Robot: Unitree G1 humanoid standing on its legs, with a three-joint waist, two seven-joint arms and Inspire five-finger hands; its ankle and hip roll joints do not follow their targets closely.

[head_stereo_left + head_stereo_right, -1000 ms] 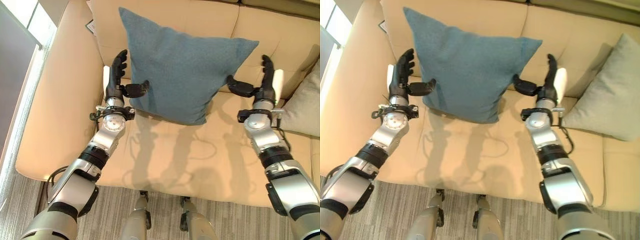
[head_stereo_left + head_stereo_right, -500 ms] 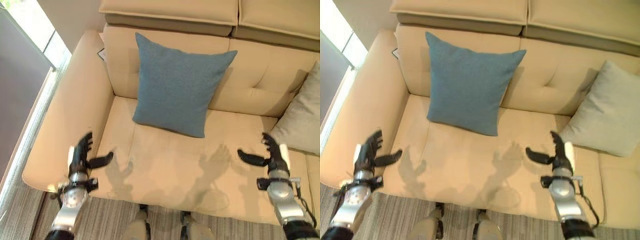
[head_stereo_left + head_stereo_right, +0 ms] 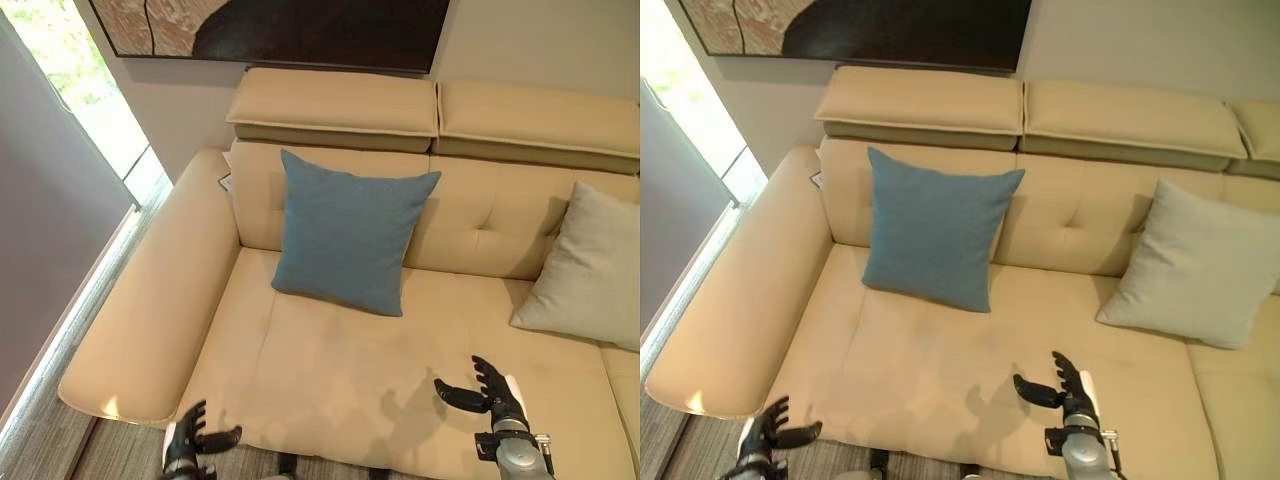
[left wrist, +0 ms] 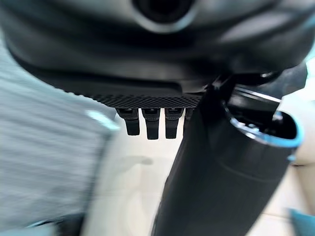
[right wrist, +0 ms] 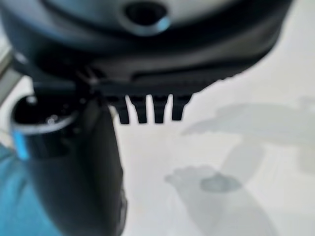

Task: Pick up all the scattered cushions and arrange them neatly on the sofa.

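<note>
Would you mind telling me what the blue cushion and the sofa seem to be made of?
Blue cushion: looks like woven fabric, matte with a fine grainy texture. Sofa: probably beige leather or a leather-like cover, smooth with a soft sheen on its armrest; which of the two cannot be told.

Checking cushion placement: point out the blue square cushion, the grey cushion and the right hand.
blue square cushion (image 3: 345, 240), left eye view, middle of its face
grey cushion (image 3: 1195, 265), right eye view, centre
right hand (image 3: 1068, 392), right eye view, palm

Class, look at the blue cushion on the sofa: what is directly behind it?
The blue cushion leans upright against the sofa's tan backrest, its bottom edge on the seat. The part of the backrest right behind it is covered, so anything there cannot be seen.
</note>
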